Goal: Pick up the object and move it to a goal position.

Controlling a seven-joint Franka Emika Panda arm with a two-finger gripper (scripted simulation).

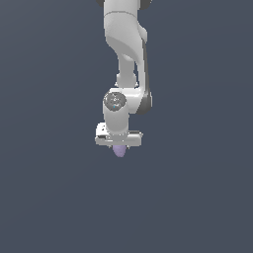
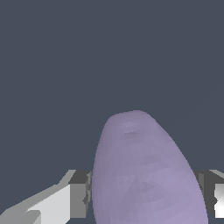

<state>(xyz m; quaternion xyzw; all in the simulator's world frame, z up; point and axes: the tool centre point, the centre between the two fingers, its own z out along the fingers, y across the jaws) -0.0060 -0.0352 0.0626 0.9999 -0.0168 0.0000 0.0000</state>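
Wrist view shows the object [image 2: 146, 175] filling the gap between the two fingers [image 2: 81, 194], which press on both its sides, so the gripper [image 2: 148, 197] is clamped on it for carrying. The object is smooth, pale lavender and egg-shaped. In the exterior view its tip [image 1: 119, 150] hangs under the white gripper [image 1: 119, 144], against plain dark grey
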